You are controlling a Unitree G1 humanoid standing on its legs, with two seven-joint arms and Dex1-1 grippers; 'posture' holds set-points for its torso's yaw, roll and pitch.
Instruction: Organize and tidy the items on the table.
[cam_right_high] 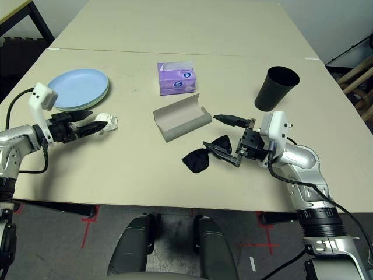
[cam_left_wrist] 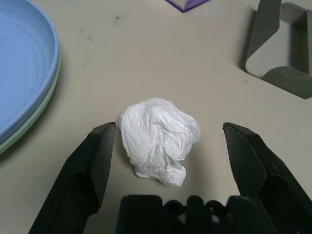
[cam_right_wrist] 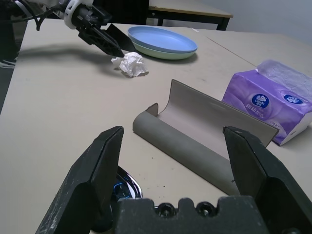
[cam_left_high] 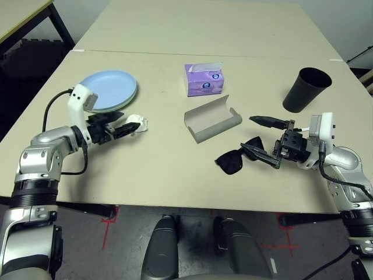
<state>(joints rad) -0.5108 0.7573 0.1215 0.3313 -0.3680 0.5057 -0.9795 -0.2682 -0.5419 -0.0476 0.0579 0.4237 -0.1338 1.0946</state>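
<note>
A light blue plate point(cam_left_high: 108, 86) sits on a pale green plate point(cam_left_wrist: 29, 124). The tissue wad point(cam_left_wrist: 158, 139) is white, the tissue box point(cam_left_high: 204, 79) purple with a blue-and-white logo, the open case point(cam_left_high: 213, 118) grey, the sunglasses point(cam_left_high: 239, 156) and cup point(cam_left_high: 306, 89) black, the counter point(cam_left_high: 175, 175) plain beige.

Bright, even overhead light, soft shadows, sharp pictures, no glare.
</note>
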